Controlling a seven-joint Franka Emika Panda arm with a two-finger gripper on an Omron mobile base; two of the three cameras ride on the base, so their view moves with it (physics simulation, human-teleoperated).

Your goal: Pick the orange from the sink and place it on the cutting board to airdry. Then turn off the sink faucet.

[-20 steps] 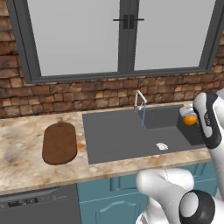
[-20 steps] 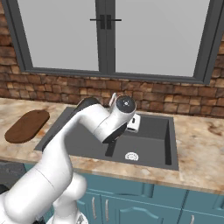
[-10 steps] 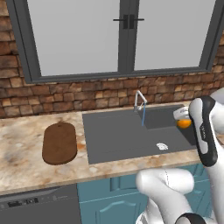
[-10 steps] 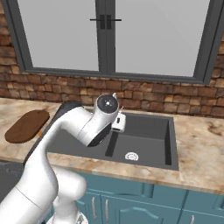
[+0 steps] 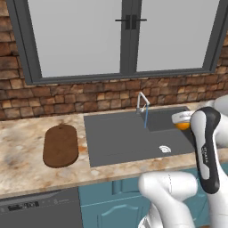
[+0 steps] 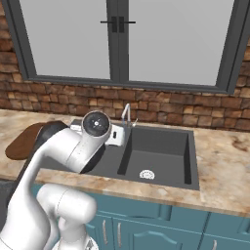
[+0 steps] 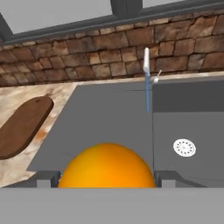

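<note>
No readable text, label, brand, number or sign stands on anything here.

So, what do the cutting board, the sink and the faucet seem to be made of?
Cutting board: probably wood, matte dark brown with faint grain. Sink: flat dark grey, maybe stone composite or coated metal; no shine. Faucet: likely polished metal, thin, silvery and bright.

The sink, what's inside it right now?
Inside the sink I can see a white drain mark and the faucet's blue stream. The orange sits in the claw. The arm covers the basin's left part.
</note>
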